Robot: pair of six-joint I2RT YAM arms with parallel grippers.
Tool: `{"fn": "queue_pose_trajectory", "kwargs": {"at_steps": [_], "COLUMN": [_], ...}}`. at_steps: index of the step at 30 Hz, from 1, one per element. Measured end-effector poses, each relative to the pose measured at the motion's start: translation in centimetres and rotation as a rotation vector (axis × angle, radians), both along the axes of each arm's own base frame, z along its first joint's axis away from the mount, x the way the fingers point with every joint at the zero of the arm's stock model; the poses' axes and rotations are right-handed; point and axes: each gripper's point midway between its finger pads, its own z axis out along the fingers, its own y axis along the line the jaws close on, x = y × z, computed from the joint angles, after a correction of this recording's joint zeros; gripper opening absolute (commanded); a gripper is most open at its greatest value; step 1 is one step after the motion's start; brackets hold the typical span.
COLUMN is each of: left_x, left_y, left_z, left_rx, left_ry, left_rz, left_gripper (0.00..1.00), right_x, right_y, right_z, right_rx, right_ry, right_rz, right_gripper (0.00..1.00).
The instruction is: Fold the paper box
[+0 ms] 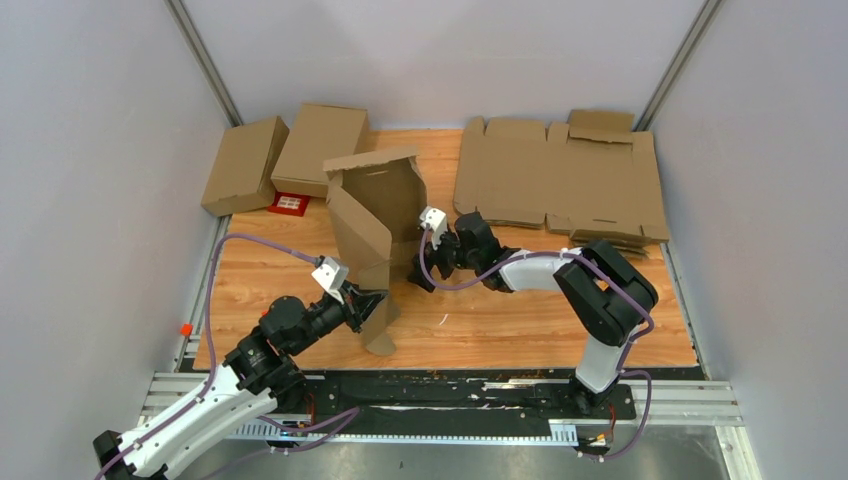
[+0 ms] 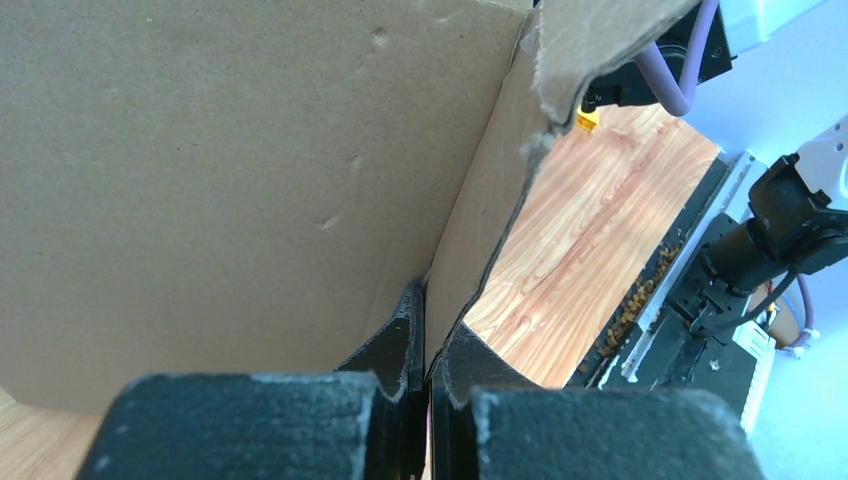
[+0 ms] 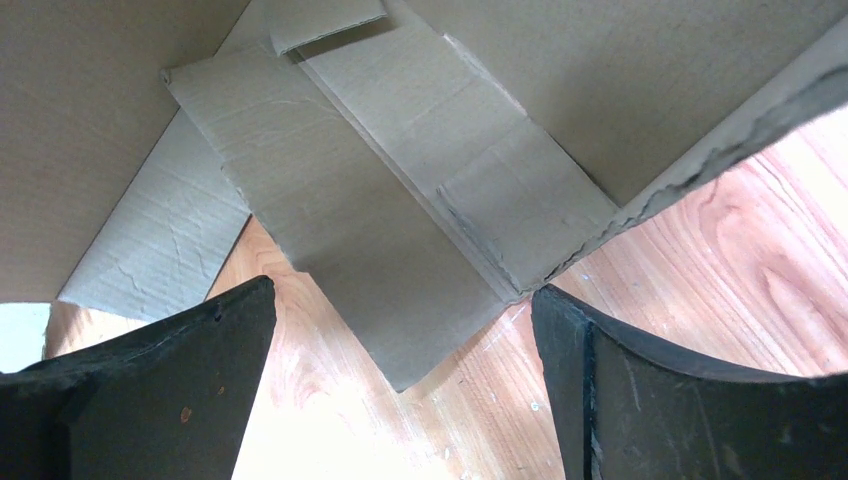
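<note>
Currently the paper box (image 1: 378, 212) stands upright, half-folded.

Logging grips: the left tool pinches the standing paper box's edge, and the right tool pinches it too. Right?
Half right. The left tool does pinch the paper box, but the right wrist view shows the right tool wide open, gripping nothing.

A robotics lab test cell is indicated. A wood-grain tabletop (image 1: 520, 330) is enclosed by plain grey panels (image 1: 90, 200). Aluminium rails (image 1: 690, 400) are mounted behind the right gripper (image 1: 421, 268).
</note>
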Motion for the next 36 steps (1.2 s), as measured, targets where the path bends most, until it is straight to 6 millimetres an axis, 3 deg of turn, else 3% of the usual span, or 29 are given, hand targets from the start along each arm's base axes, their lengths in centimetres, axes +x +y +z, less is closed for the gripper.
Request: {"fn": "queue_pose_trajectory", "kwargs": {"at_steps": [8,13,19,26,31,32,36], "left_x": [-0.1,-0.1,-0.1,-0.1,-0.1,-0.1,-0.2], "left_y": [0.1,0.1,0.1,0.1,0.1,0.1,0.0], "left_z": [0.1,0.0,0.0,0.0,0.0,0.0,0.0], "left_rx": [0.001,0.002,0.003,0.004,0.003,0.003,0.003], "left_ry": [0.001,0.002,0.003,0.003,0.003,0.003,0.003], "left_rz": [0.0,-0.001,-0.001,-0.002,-0.003,-0.003,-0.005], "left_gripper": [0.0,0.0,0.0,0.0,0.0,0.0,0.0], "right_x": [-0.2,-0.1,0.0,1.1,1.7,1.9,2.7], "right_y": [-0.2,-0.5,-0.9,-0.9,-0.9,-0.8,-1.1], "right_z": [-0.3,-1.6,-3.2,-3.0,-2.5,-2.3,-1.8], "right_rx": [-0.031,-0.079,-0.145,-0.139,-0.116,-0.105,-0.07], "right_ry": [-0.044,-0.06,-0.07,-0.091,-0.095,-0.091,-0.075], "right_rz": [0.053,0.065,0.051,-0.007,-0.037,-0.044,-0.078], "right_gripper": [1.0,1.0,0.78,0.79,0.71,0.72,0.99]}}
